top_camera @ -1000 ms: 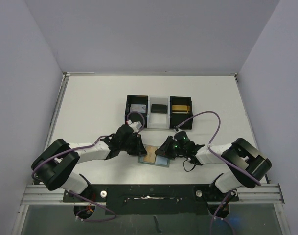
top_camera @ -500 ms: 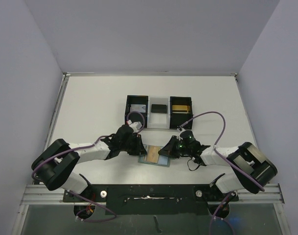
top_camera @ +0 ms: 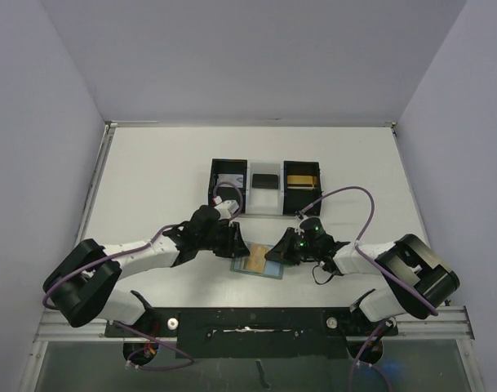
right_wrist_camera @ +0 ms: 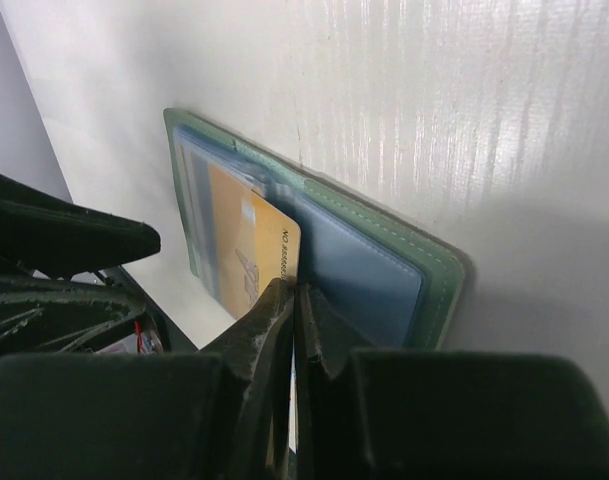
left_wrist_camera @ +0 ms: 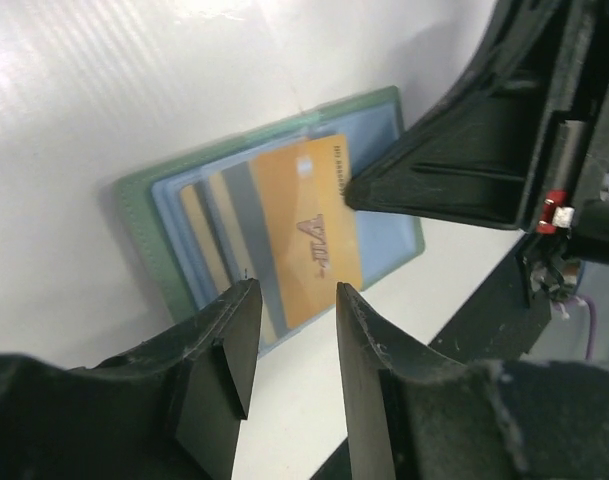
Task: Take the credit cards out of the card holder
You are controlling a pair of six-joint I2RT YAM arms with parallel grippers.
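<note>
The card holder (top_camera: 270, 269) lies open on the table, grey-green rim around pale blue pockets (left_wrist_camera: 389, 235). A gold credit card (left_wrist_camera: 309, 235) sticks partway out of the left pocket, with more card edges (left_wrist_camera: 219, 215) layered beside it. My right gripper (right_wrist_camera: 294, 288) is shut, its tips pinching the gold card's (right_wrist_camera: 252, 250) edge at the holder's (right_wrist_camera: 369, 272) centre fold. My left gripper (left_wrist_camera: 296, 290) hovers at the holder's left edge, open with nothing between its fingers. From above, the two grippers (top_camera: 238, 242) (top_camera: 273, 252) flank the gold card (top_camera: 252, 260).
A black-and-clear three-compartment tray (top_camera: 264, 202) stands just beyond the holder, with a white card (top_camera: 228, 181), a black one (top_camera: 265, 180) and a gold one (top_camera: 301, 180) inside. Walls close in the table on three sides.
My left gripper has opened and sits slightly higher. The right gripper has shut on the gold card, and the holder has stayed in place.
</note>
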